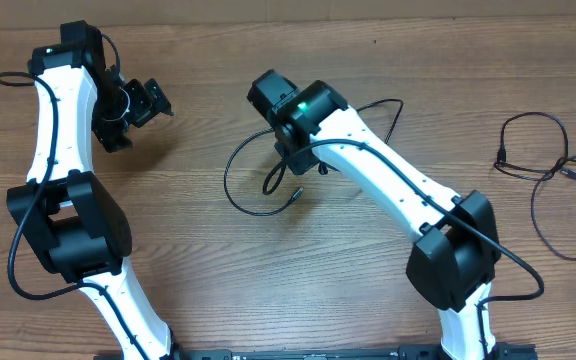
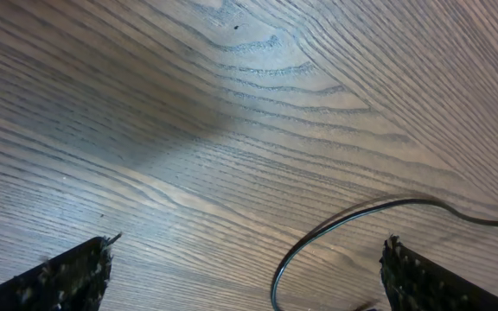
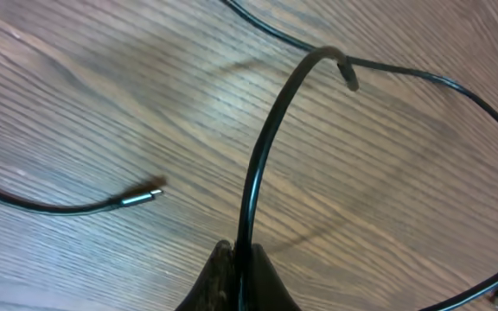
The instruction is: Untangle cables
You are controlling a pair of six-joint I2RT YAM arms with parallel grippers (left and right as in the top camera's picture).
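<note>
Two arms, two separate cable groups on the tabletop [image 1: 368,270]; one cable in hand.
My right fingers [image 3: 223,281] are clenched on the central cable [image 3: 262,147], which rises from them in an arc in the wrist view. Overhead it loops on the wood just left of that arm, with one silver-tipped plug [image 3: 145,197] lying free. My left fingers [image 2: 67,276] are spread wide, grasping nothing, above the wood, where one strand [image 2: 344,216] curves. Well apart, at the right edge, lies the second cable group [image 1: 553,180]. I count at least two small plugs there but cannot tell how many cords.
</note>
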